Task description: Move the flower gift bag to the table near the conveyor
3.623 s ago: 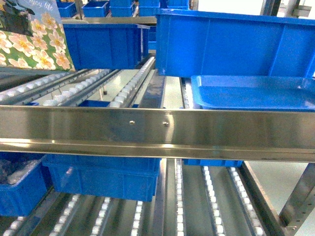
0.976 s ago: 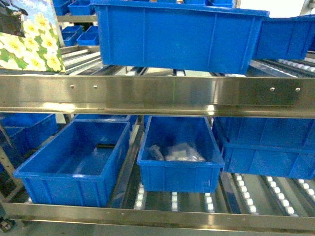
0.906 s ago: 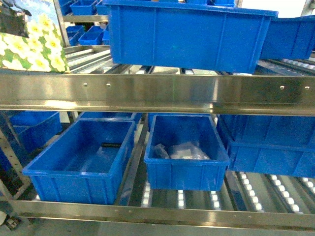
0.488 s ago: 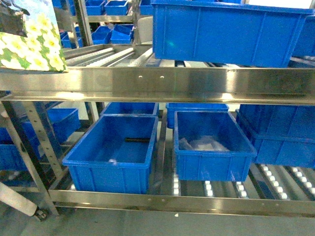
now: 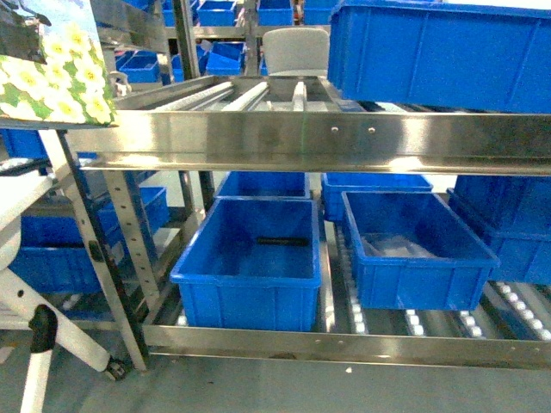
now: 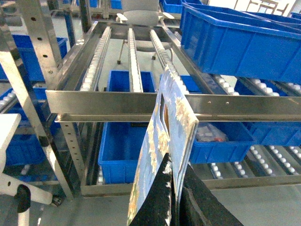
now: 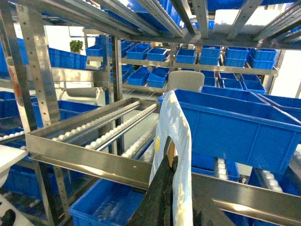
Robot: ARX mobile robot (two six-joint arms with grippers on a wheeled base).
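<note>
Racking slides rightward across the head view, baring a white worktop corner at left edge. Both hands pinch the flower-printed paper gift bag, upper left, above it.

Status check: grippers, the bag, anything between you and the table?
Left gripper and right gripper shut on flower gift bag. Bag held upright off the conveyor. White table edge at left; rack post beside it.
</note>
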